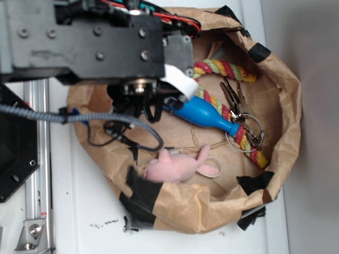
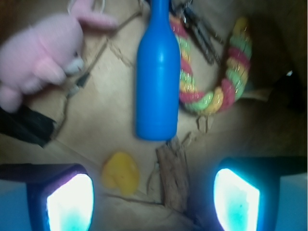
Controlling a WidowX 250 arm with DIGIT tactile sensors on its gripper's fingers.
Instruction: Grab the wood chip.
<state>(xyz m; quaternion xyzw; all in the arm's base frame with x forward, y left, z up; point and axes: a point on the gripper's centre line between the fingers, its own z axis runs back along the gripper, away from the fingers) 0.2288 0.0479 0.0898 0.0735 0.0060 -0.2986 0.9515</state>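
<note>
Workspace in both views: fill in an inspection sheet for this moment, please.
Surface: brown paper bin with black tape patches, on a white table.
Job's things: wood chip lies flat on the paper just below the blue bottle's base, between the claw's fingers, not gripped.
Clutter: blue bottle; pink plush bunny; coloured rope; keys on a ring; yellow piece.
Grippers: claw open, above the chip.
Cables: grey cable along the arm.
Surroundings: metal rail beside the bin.
</note>
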